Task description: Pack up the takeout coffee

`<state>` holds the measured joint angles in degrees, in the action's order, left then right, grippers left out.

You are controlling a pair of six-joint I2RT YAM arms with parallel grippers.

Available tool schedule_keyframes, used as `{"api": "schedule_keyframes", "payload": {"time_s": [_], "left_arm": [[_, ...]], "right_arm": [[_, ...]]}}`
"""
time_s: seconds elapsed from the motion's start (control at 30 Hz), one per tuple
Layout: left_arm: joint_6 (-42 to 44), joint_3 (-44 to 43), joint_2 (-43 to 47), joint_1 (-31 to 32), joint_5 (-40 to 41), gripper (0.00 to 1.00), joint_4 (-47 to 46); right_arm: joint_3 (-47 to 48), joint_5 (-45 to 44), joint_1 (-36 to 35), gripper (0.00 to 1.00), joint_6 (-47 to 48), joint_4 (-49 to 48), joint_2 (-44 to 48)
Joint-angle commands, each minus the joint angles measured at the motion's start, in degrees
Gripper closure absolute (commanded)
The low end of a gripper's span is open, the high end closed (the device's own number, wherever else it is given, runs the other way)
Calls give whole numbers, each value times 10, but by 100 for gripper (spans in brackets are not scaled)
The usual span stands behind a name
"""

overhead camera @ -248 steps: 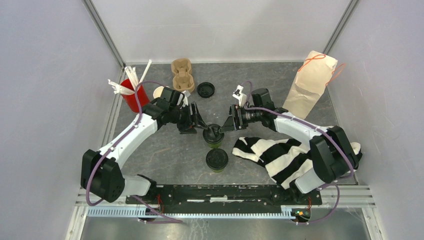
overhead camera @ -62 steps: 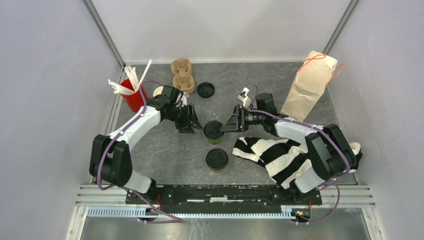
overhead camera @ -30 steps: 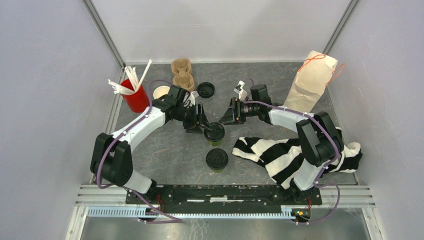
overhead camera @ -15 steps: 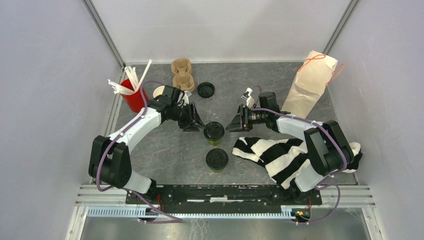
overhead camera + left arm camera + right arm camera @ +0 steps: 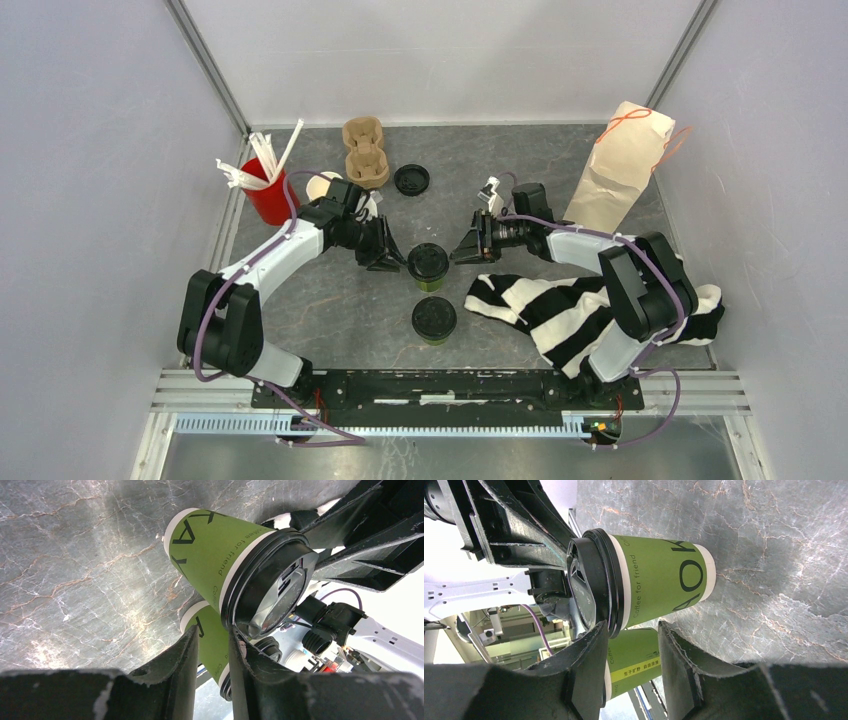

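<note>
**Both coffees lidded, neither one packed yet**

On the table [image 5: 330, 300], the brown paper bag [image 5: 620, 165] stands back right, and we cannot see inside it. The pulp carrier [image 5: 365, 150] at the back appears empty, and the red cup [image 5: 265, 195] holds white straws. Mid-table, the farther green cup [image 5: 427, 265] and the nearer green cup [image 5: 434, 318] stand upright near each other, each with its black lid on. The left gripper [image 5: 397, 262] and right gripper [image 5: 456, 257] flank the farther cup, fingers parted and gripping nothing. A spare lid [image 5: 412, 180] lies beside the carrier. We judge lidding finished; moving both cups into the carrier, perhaps then the bag, remains.
</note>
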<state>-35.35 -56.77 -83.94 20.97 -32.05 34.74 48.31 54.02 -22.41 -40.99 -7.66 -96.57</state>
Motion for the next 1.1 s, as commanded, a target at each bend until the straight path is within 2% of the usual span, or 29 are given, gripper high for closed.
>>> {"api": "schedule_keyframes", "payload": {"time_s": [0.0,0.17,0.57,0.77,0.9,1.07], "left_arm": [[2,0,-1,-1,-13,65,4],[5,-3,-7,-1,-11,64,5],[10,-14,4,-1,-10,53,11],[14,-2,-12,0,2,57,13],[30,7,-27,0,37,63,43],[48,31,-40,-1,96,66,63]], "right_arm": [[23,13,-6,53,-11,-38,-6],[29,13,-6,53,-17,-45,-11],[28,9,-16,53,-17,-45,-25],[24,4,-18,53,-15,-46,-27],[14,-16,-19,53,-7,-40,-30],[-25,-60,-18,53,43,0,-48]]}}
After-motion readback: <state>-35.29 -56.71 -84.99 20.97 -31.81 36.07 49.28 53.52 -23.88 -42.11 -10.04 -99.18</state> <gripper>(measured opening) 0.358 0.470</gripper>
